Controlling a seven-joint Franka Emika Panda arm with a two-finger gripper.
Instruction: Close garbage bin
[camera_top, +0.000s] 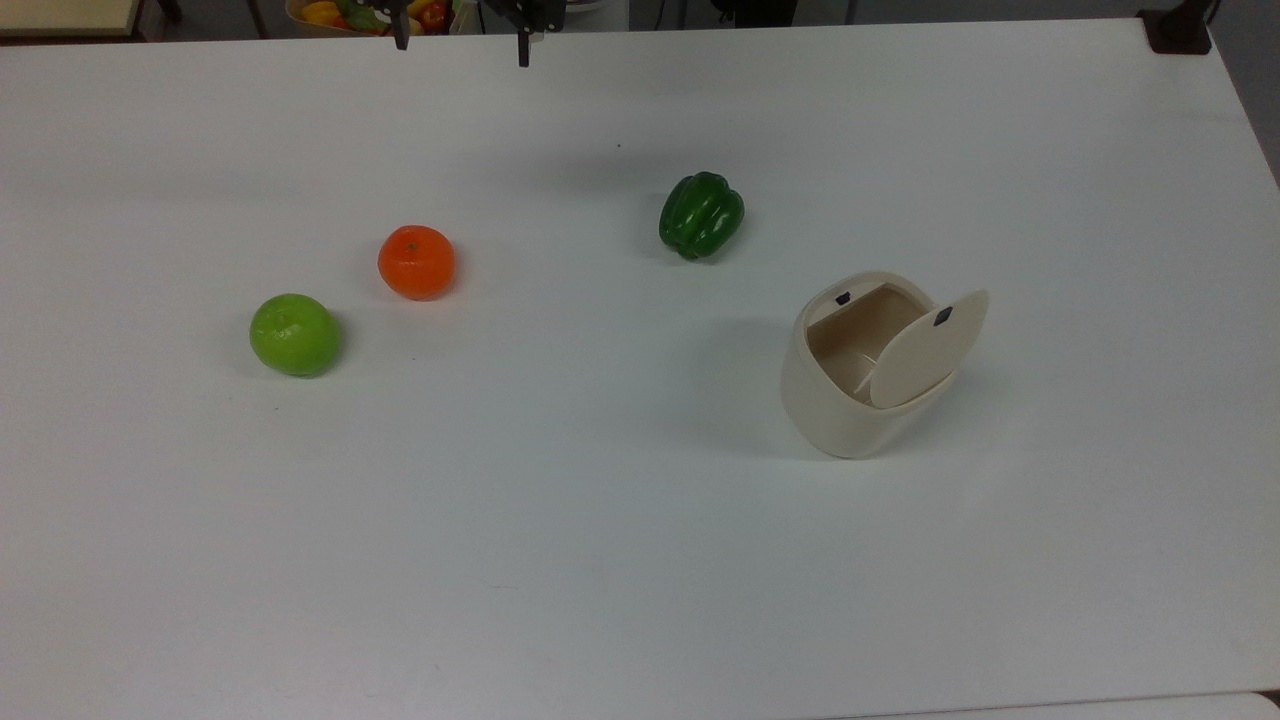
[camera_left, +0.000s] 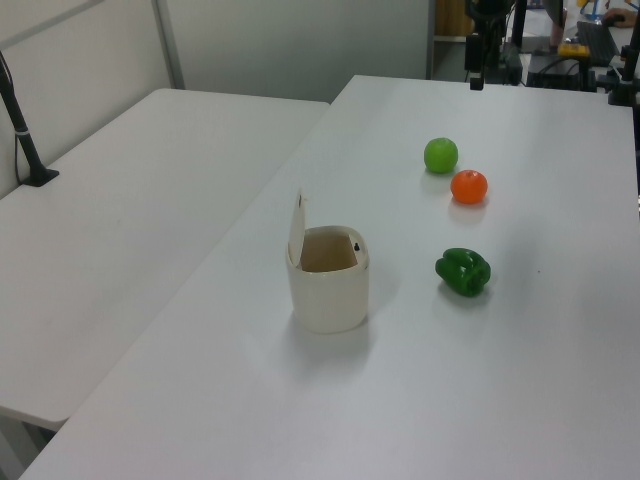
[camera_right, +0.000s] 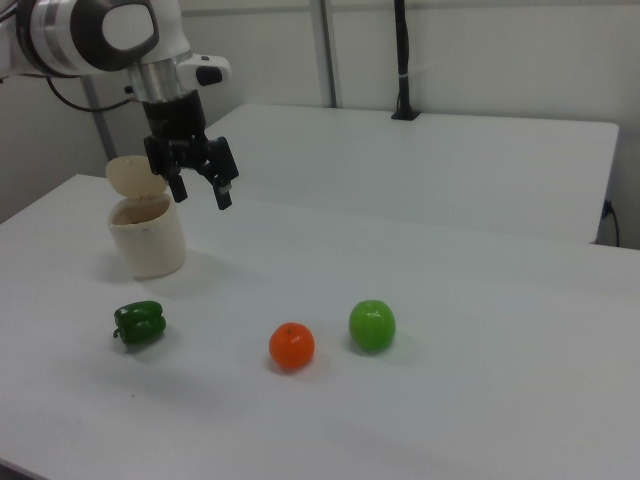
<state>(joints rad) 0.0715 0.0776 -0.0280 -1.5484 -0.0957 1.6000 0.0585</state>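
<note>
- Garbage bin (camera_top: 850, 400): we log one cream tub standing upright on the white desk (camera_top: 600, 560), towards the top view's right and nearer its lower half; it is open.
- Lid (camera_top: 928, 348): we find it hinged up and standing nearly upright along the bin's side on the top view's right, inner face turned to the opening; small black marks sit on the lid and the opposite rim.
- Gripper (camera_right: 199, 177): we record it spread open and holding nothing, hanging in the air above the desk. In the top view its fingertips (camera_top: 523, 55) show at the upper edge, well apart from the bin.
- Key relation: by our judgement, the bin lies down and to the right of the gripper in the top view, and the lid must be pushed from that view's right towards its left to fall shut.
- Open room: we list a green bell pepper (camera_top: 701, 214) near the route, an orange (camera_top: 416, 261) and a green apple (camera_top: 295, 334) well off to the top view's left; bare desk surrounds the bin.
</note>
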